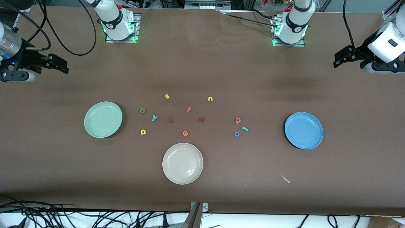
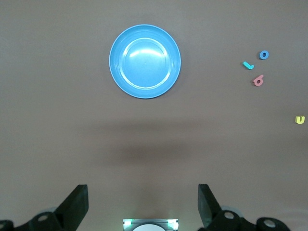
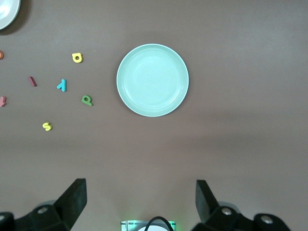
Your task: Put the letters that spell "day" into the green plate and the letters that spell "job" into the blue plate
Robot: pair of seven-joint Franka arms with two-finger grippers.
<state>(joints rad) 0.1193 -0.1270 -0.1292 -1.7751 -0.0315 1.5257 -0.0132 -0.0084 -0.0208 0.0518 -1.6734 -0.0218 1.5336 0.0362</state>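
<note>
A matte brown table (image 1: 221, 63) carried three smooth round rimmed plates. Beside the green plate (image 1: 103, 119) lay the tiny foam d (image 1: 142, 110), y (image 1: 154, 118) and a (image 1: 143, 131); b (image 1: 238, 120), j (image 1: 245, 128) and o (image 1: 236, 134) lay well apart from it, near the blue plate (image 1: 303, 130). The left gripper (image 1: 343, 58) and right gripper (image 1: 58, 65) waited high at the table ends, jaws wide and empty. Such thin, closely set letters could slip, or a neighbour be nudged.

One plate (image 1: 103, 119) sits toward the right arm's end of the bench (image 1: 221, 63), another plate (image 1: 303, 130) toward the left arm's end; letters (image 1: 189, 110) lie scattered between them, a third plate (image 1: 182, 163) nearer the front edge.
</note>
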